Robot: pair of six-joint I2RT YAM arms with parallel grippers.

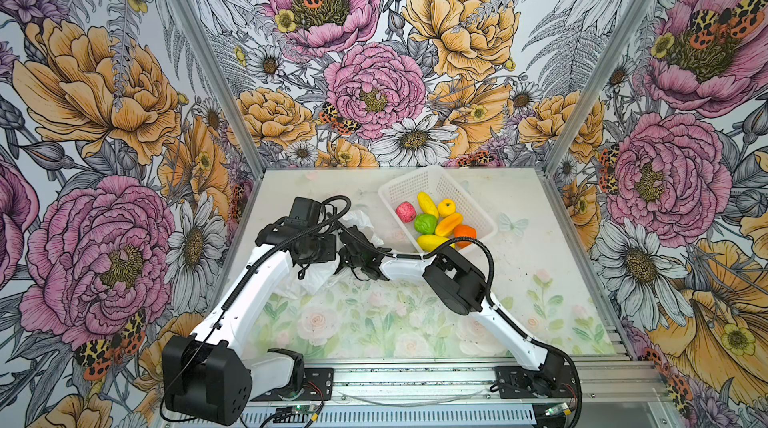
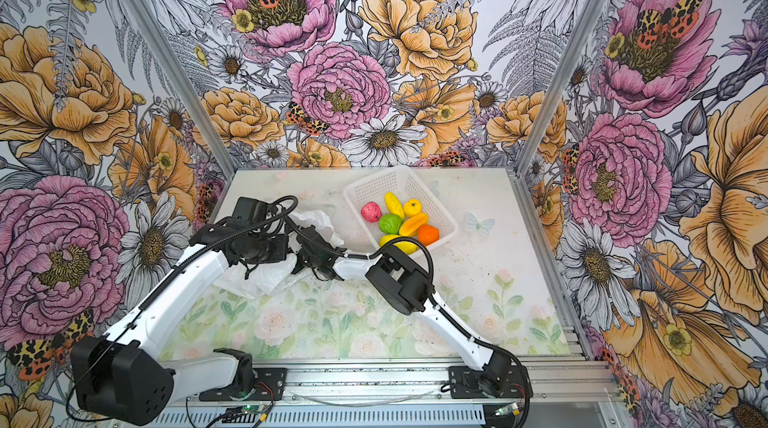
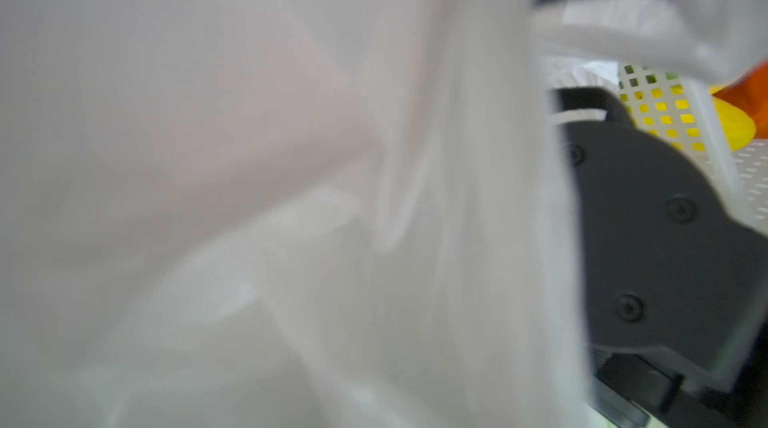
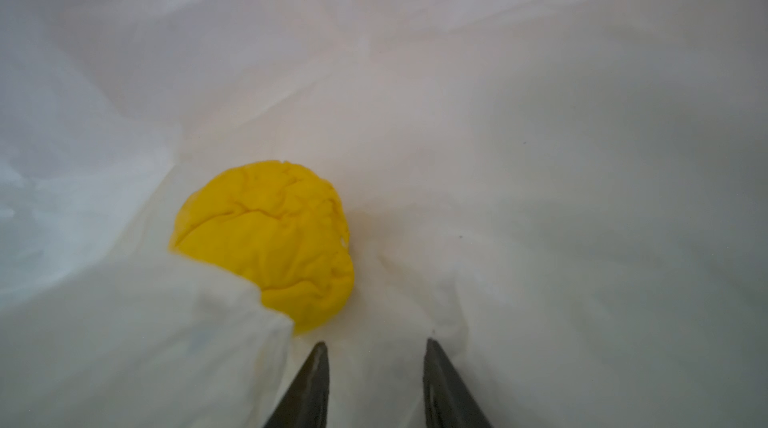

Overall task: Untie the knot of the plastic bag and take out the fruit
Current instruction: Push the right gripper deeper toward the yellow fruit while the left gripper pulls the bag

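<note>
Right wrist view looks inside the thin translucent white plastic bag point(image 4: 540, 114). The right gripper point(image 4: 375, 343) has its two dark fingers spread, with only bag film in the gap between them. A wrinkled round yellow toy fruit point(image 4: 266, 243) lies just beyond one fingertip, untouched, with a fold of the bag over its near edge.

In both top views the bag point(image 1: 318, 278) point(image 2: 266, 278) lies crumpled around and under the two wrists. The left gripper point(image 1: 320, 253) sits closed just beside the right one. Its fingers are hidden, so whether they pinch the film cannot be told.

Well behind the right wrist, a white lattice plastic basket point(image 1: 415, 179) holds seven more toy fruits point(image 1: 425, 223).
</note>
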